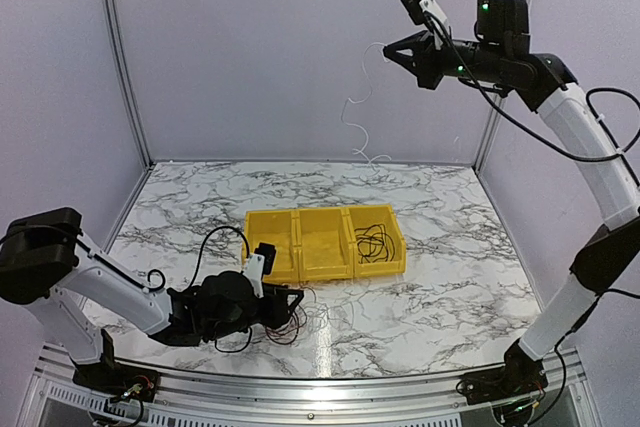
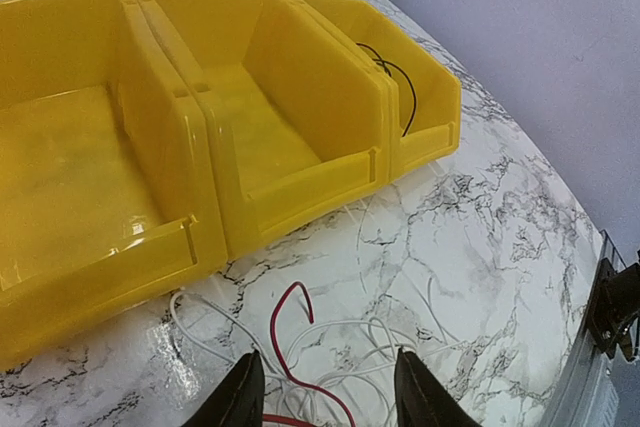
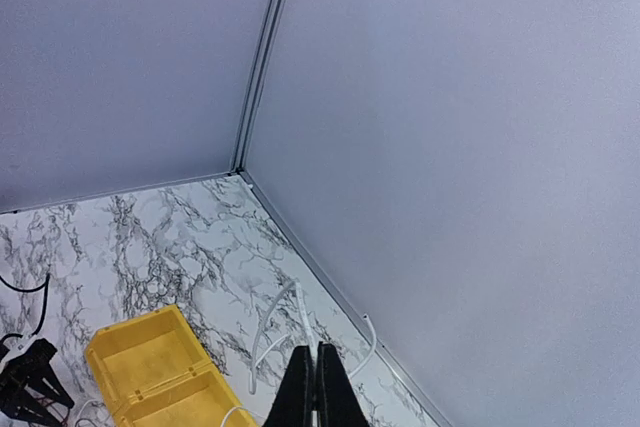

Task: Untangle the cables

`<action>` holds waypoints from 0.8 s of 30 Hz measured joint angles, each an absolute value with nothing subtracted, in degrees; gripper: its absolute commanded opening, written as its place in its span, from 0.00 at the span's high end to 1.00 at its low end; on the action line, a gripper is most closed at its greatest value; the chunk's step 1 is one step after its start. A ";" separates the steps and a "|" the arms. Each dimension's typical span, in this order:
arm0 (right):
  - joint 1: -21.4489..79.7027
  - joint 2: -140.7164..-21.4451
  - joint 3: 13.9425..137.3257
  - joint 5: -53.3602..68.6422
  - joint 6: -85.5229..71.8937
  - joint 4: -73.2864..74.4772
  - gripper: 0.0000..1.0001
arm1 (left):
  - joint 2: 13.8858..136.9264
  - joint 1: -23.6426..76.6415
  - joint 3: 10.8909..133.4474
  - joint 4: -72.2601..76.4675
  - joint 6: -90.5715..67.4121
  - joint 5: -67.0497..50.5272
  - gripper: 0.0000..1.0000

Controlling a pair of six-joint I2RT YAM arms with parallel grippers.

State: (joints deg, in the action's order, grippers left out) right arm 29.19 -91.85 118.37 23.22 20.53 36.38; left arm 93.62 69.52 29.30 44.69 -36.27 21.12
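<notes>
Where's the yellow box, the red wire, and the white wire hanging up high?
Yellow plastic three-compartment bin (image 1: 325, 245): top external view, bare floor of its middle compartment.
Thin red wire (image 2: 297, 285): left wrist view, top of its loop.
Thin white wire (image 1: 346, 104): top external view, middle of the hanging stretch.

Marble table (image 1: 450, 297): yellow bin (image 1: 330, 269), loose cables (image 2: 330, 367)

Left hand (image 2: 328, 392) low, fingers spread — right hand (image 1: 390, 50) raised high, pinched closed.
</notes>
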 measured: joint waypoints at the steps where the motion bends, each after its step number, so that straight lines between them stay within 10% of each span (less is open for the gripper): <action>1: 29.28 -92.40 118.89 23.46 20.25 36.36 1.00 | 93.34 69.52 29.12 44.71 -36.34 21.26 0.54; 24: 37.76 -99.39 107.98 24.14 19.66 36.01 1.00 | 91.88 69.52 26.15 44.75 -38.63 23.70 0.54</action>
State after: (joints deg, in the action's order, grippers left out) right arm 37.76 -99.39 107.98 24.14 19.66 36.01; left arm 91.88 69.52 26.15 44.75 -38.63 23.70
